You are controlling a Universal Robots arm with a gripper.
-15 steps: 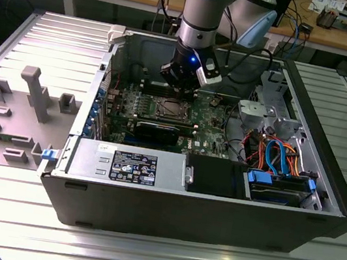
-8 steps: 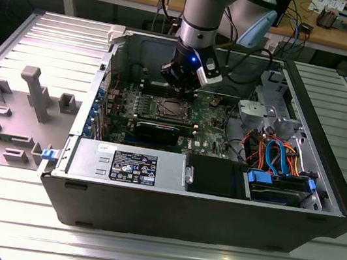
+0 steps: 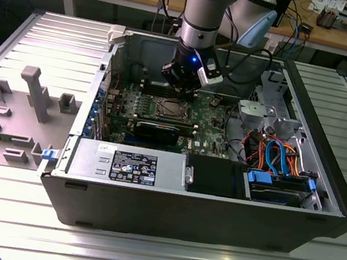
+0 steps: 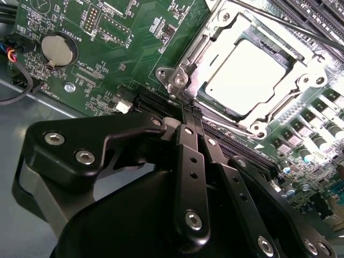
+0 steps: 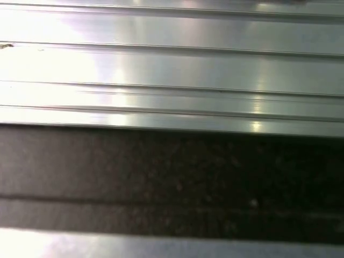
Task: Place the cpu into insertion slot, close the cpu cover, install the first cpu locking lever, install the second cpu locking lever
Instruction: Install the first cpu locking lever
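My black metal gripper (image 4: 191, 115) sits nearest in the second wrist view, its two slim fingers (image 4: 189, 161) pressed together with nothing between them, tips just beside a corner of the silvery-rimmed square insertion slot (image 4: 180, 80). Beyond, the flat silvery-grey square cpu (image 4: 250, 75) lies seated in that slot, the thin silvery frame cover (image 4: 301, 80) closed around it. In the exterior view my arm hides part of the green motherboard (image 3: 212, 113).
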